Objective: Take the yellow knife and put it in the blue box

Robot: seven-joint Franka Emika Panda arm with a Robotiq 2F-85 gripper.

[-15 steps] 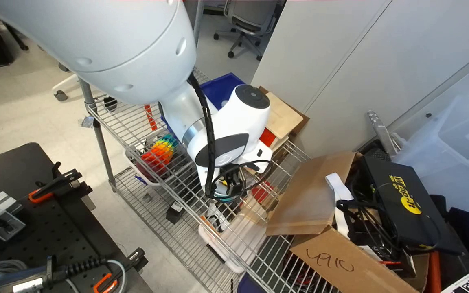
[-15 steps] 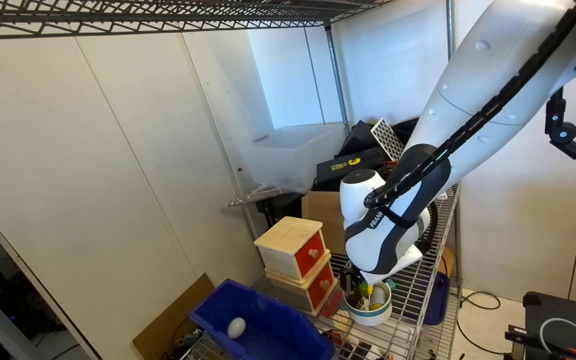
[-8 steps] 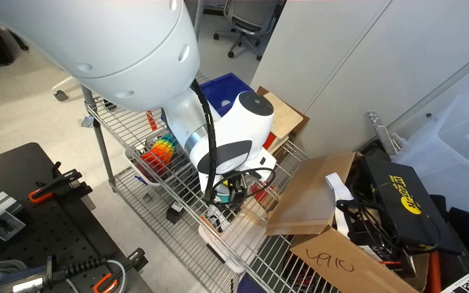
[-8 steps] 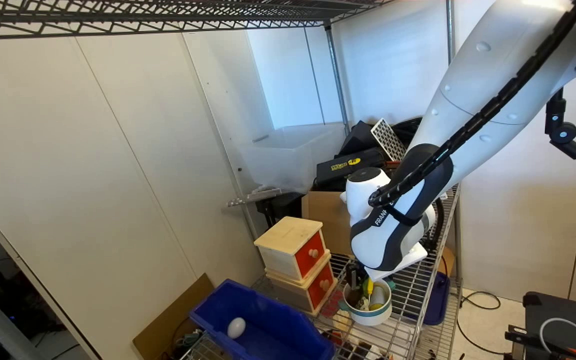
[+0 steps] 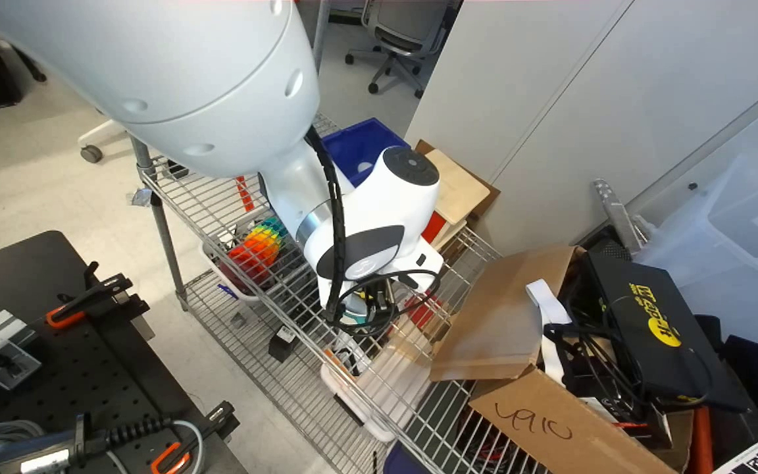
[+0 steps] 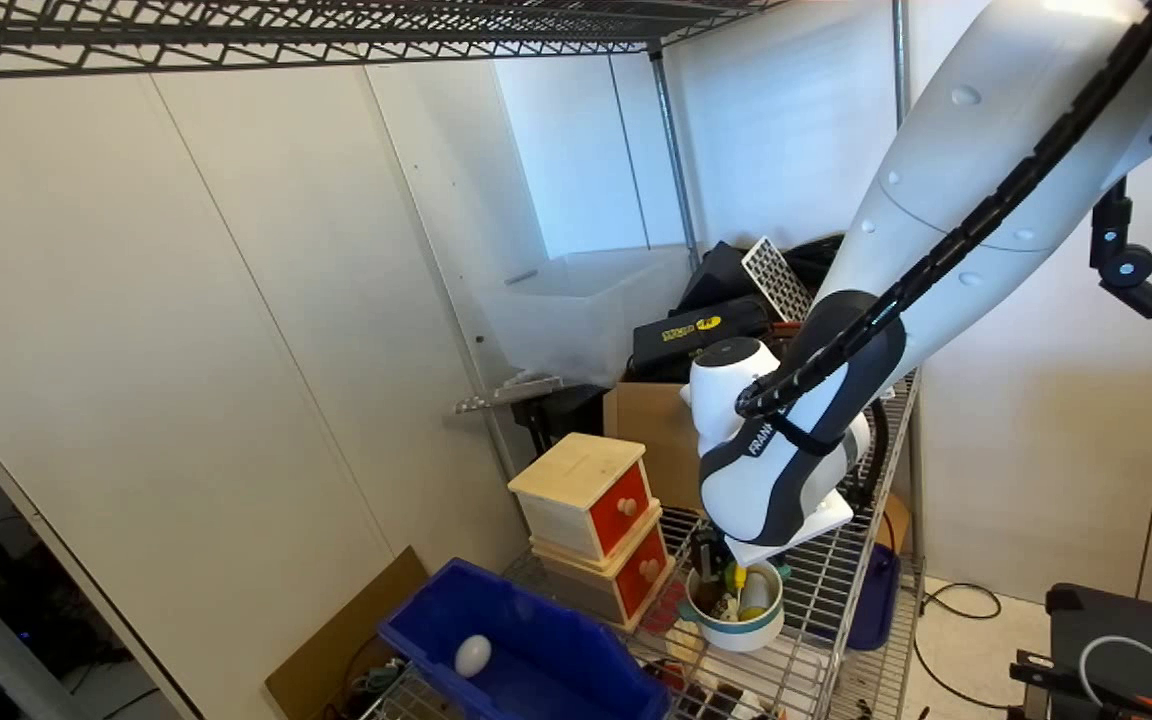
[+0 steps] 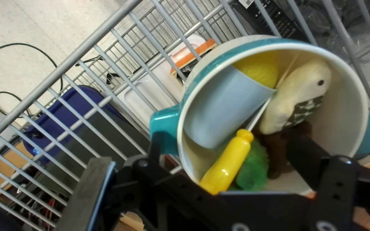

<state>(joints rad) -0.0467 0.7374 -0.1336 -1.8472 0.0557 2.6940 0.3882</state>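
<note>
Its jaws apart, the end effector (image 7: 230,152) hangs over the pot (image 7: 344,99); the yellow knife (image 7: 228,162) leans inside, handle up; the blue box (image 6: 546,655) holds a white egg-shaped object (image 6: 473,656).

Below my claw (image 7: 226,138) I counted one round white pot (image 7: 342,118), two teal handles (image 7: 166,123), one yellow-handled knife (image 7: 229,163), one pale-blue cup (image 7: 226,106); near it, two red-and-tan wooden boxes (image 6: 586,515); farther off, one deep-blue rectangular plastic bin (image 6: 541,630), one white egg-shaped object (image 6: 473,655).
</note>
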